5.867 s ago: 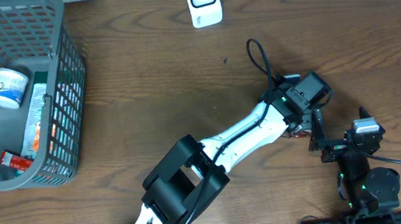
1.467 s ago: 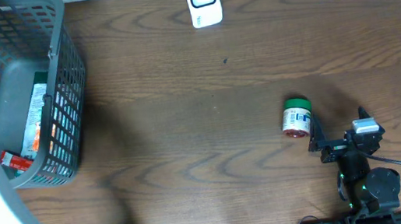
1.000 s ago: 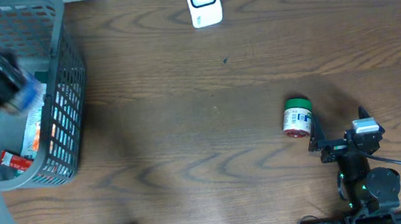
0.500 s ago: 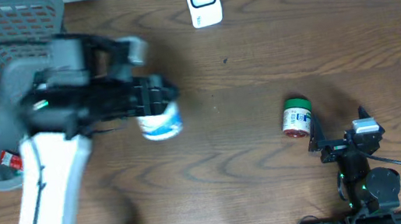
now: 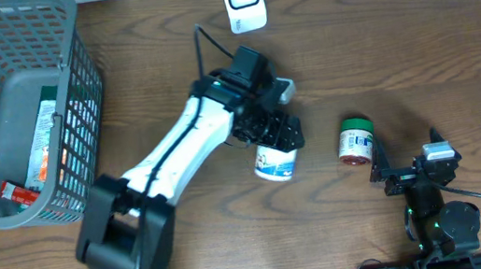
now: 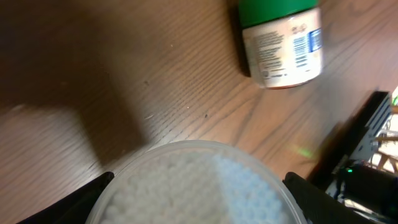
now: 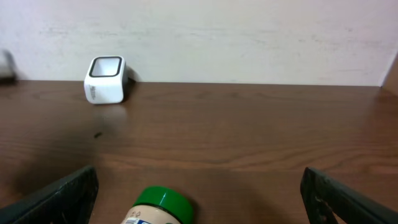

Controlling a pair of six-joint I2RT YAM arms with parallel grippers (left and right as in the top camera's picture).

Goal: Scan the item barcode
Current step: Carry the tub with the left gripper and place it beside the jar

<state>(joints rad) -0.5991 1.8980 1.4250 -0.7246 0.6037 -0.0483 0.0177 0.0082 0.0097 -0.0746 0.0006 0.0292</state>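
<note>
From overhead, one left pincer [image 5: 272,145] pinched one white round tub with a blue label [image 5: 279,163] over the middle of the brown wooden bench [image 5: 167,79]. It sat below one white barcode scanner [image 5: 243,0] at the far edge. One green-lidded jar [image 5: 356,141] lay beside the right pincer [image 5: 383,169], and one grey mesh basket [image 5: 68,46] held two packets [image 5: 42,143]. The left wrist view showed the tub between both fingers, with the jar's barcode facing up. The right wrist view showed the right pincer spread wide, the jar just ahead.
</note>
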